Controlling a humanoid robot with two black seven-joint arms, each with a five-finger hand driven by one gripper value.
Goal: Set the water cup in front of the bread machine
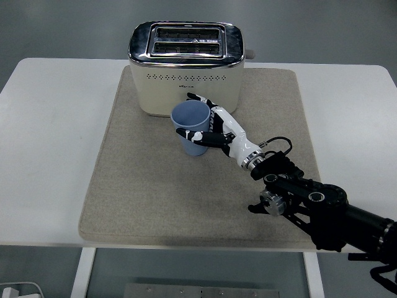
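**Light plastic cup, let go, the open hand still around its side wall**

The cup [190,127] stands upright on the mat [136,186], just in front of the toaster [184,65], at about 6 o'clock from its front face and a touch right of its middle. The right hand [214,127] reaches in from 4 o'clock and wraps the cup's right side: its fingers [193,134] curl across the near wall while others show behind the rim at 1 o'clock, so the hand is open around the cup. They have eased off. The left hand is out of view.

The cup looks like thin blue plastic, open-topped and apparently empty, so likely very light and easy to tip. Its wall is smooth and tapers downward, which could let it slip down through a weak hold; a squeeze too hard might flex it. The best hold seems to be mid-wall, where the hand sits now, opposite fingers on either side, below the rim. The soft mat should give it a steady, non-sliding footing on the tabletop [56,124]
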